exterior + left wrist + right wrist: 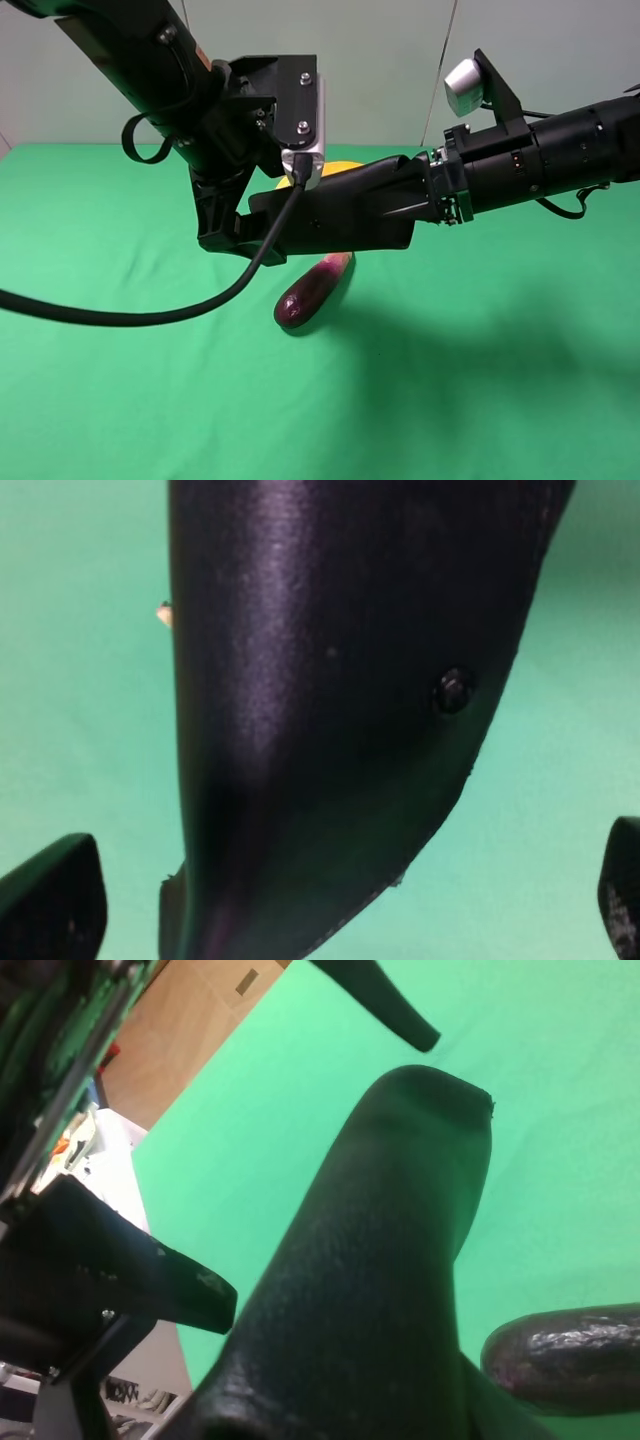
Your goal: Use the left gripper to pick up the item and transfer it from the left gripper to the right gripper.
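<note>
We note the left gripper (pixel 340 910) fingers (pixel 55 895) spread, either side of the item (pixel 340 215); right gripper (pixel 415 195) pinches its other end, above the eggplant (pixel 312 292) on the bench (pixel 500 380).

item (pixel 340 215) is being clamped at its 3 o'clock end by the right gripper (pixel 402 196) | its 9 o'clock end is being straddled, without contact, by the left gripper (pixel 255 226) | eggplant (pixel 313 292) is being overhung on the table (pixel 500 380) at 6 o'clock | banana (pixel 341 167) is being half hidden at 12 o'clock behind the item

Black case (pixel 340 215), purple eggplant (pixel 312 292), yellow banana (pixel 341 167), green cloth (pixel 120 400).
</note>
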Controlling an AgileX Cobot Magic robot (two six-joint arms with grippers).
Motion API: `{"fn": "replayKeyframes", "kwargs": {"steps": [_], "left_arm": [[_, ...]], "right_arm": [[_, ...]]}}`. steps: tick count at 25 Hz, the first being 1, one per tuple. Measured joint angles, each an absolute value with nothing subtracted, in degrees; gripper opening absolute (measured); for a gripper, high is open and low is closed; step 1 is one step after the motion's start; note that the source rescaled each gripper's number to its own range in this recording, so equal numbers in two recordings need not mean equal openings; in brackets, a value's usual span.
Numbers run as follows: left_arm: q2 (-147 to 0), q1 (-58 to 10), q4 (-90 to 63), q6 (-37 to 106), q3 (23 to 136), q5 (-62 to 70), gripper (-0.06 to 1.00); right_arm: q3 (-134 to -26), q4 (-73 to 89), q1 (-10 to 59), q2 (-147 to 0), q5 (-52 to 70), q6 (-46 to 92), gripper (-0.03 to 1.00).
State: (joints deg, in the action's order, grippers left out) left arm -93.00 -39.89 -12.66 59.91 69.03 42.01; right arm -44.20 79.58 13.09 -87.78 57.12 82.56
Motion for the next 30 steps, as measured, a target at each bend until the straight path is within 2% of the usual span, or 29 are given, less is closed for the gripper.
{"fn": "replayKeyframes", "kwargs": {"steps": [11, 17, 23, 30], "left_arm": [[-92.76, -39.89, -12.65, 59.11, 70.12, 45.43, 1.00], [-86.79, -39.89, -11.87, 56.54, 70.25, 47.36, 1.00], [-79.28, -39.89, -6.00, 46.97, 70.26, 51.82, 1.00], [-70.44, -39.89, 3.03, 28.80, 70.26, 57.65, 1.00]], "right_arm": [[-44.20, 79.58, 13.09, -87.85, 57.12, 82.56, 0.01], [-44.20, 79.57, 13.09, -87.85, 57.12, 82.56, 0.01], [-44.20, 79.52, 13.09, -87.85, 57.12, 82.56, 0.01], [-44.20, 79.52, 13.09, -87.85, 57.12, 82.56, 0.01]]}}
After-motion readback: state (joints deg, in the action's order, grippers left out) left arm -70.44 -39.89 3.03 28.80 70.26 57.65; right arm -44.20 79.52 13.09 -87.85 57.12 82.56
